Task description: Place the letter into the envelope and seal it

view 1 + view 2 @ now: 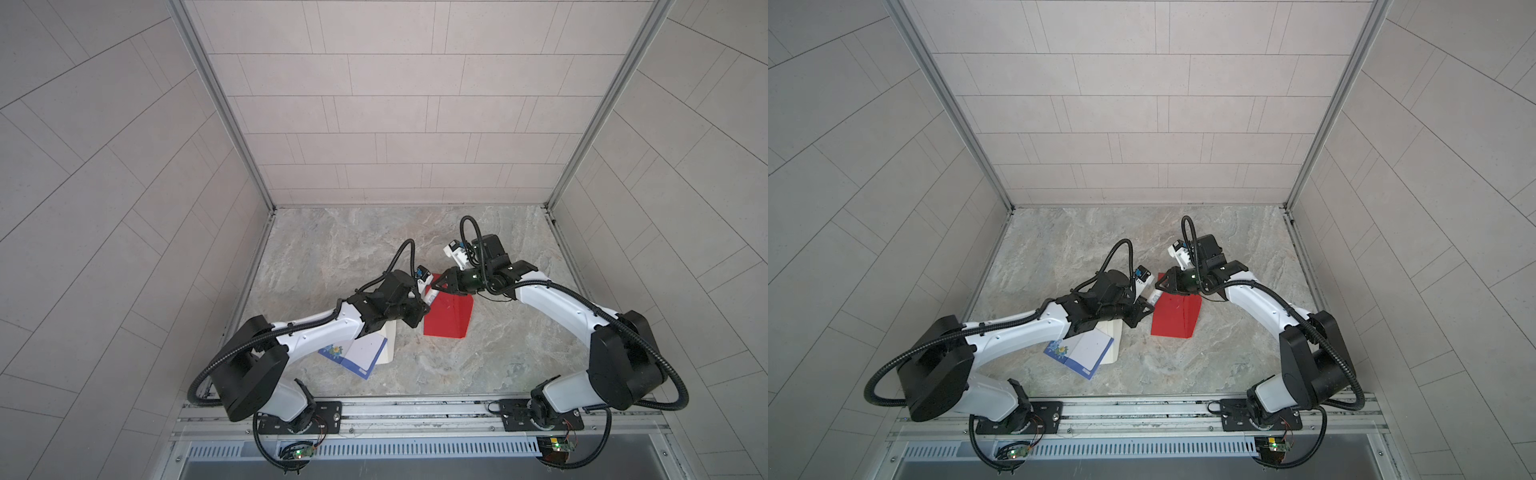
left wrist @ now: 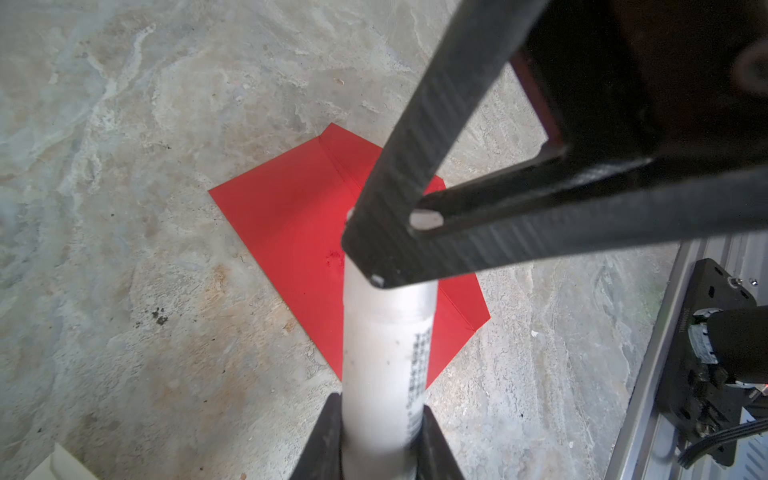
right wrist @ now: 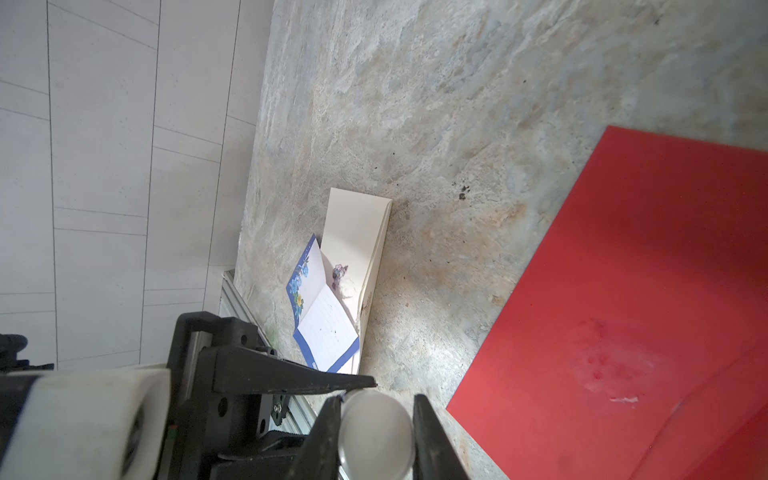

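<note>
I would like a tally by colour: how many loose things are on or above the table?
Red: 1, the envelope
White: 1, the tube
Cream: 1, the folded card
Blue-bordered: 1, the letter sheet
Total: 4

On table (image 1: 353,249): envelope (image 1: 449,316) centre; letter (image 1: 361,353) left-front, atop card (image 1: 390,345); glue stick (image 2: 382,353) above envelope.

No word, brand or number legible anywhere; glue stick (image 2: 386,353), clamped in left claw (image 2: 379,419), bore strip of black print along its side, running out from between claw fingers, too blurred to read; letter (image 3: 326,332), well beyond right claw (image 3: 376,401), showed ruled lines and blue flower border, no readable writing; small purplish picture sat where letter met cream card (image 3: 357,224), on which of them unclear.
</note>
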